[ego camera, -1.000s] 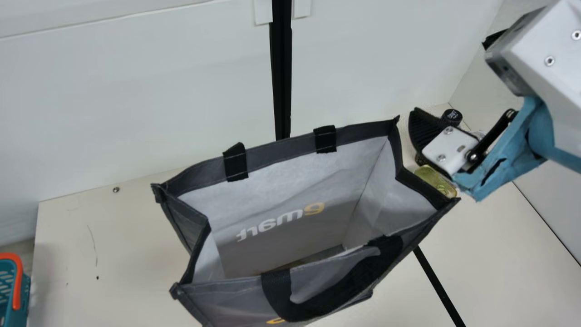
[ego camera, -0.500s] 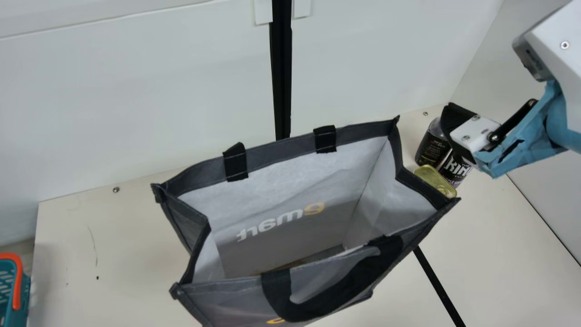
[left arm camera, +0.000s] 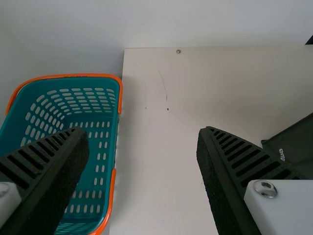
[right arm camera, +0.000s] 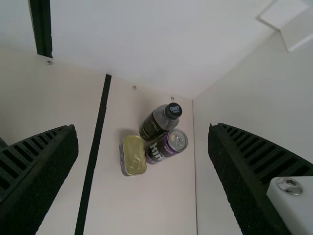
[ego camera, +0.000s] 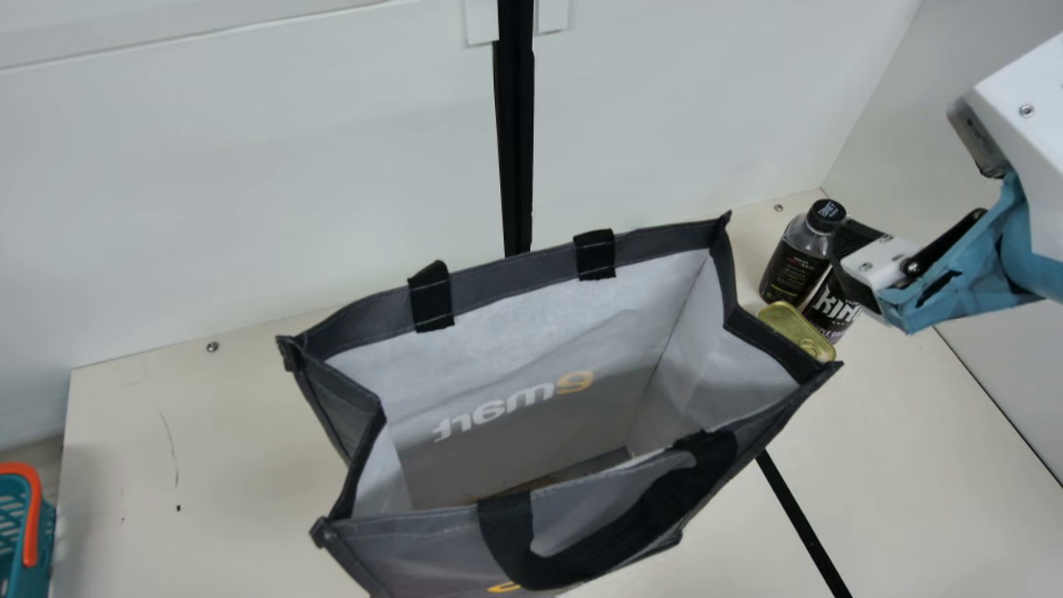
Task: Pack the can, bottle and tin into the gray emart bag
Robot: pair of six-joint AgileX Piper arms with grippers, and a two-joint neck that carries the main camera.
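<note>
My right gripper (ego camera: pixel 855 253) hangs in the main view's right part, partly covering the dark can (ego camera: pixel 833 309). The black-capped bottle (ego camera: pixel 793 267) stands behind the can, and the gold tin (ego camera: pixel 796 326) lies beside it by the bag's right edge. The gray bag (ego camera: pixel 515 272) stands with its mouth wide. In the right wrist view the right gripper (right arm camera: pixel 142 129) is open, with bottle (right arm camera: pixel 152 125), can (right arm camera: pixel 165 147) and tin (right arm camera: pixel 132 155) grouped beyond its fingers, untouched. My left gripper (left arm camera: pixel 143 131) is open and holds nothing; the bag's dark side (left arm camera: pixel 292 149) shows near one finger.
A teal basket (ego camera: pixel 10 531) with an orange rim is at the main view's left edge; the left wrist view shows the basket (left arm camera: pixel 100 159) beside the table (left arm camera: pixel 156 196). White walls rise behind the table and at its right. The bag's black handle droops over its near side.
My right gripper has moved right, away from the bag, then slightly lower. The bottle with its cap and part of the can have come into sight. Bag and tin have stayed put.
</note>
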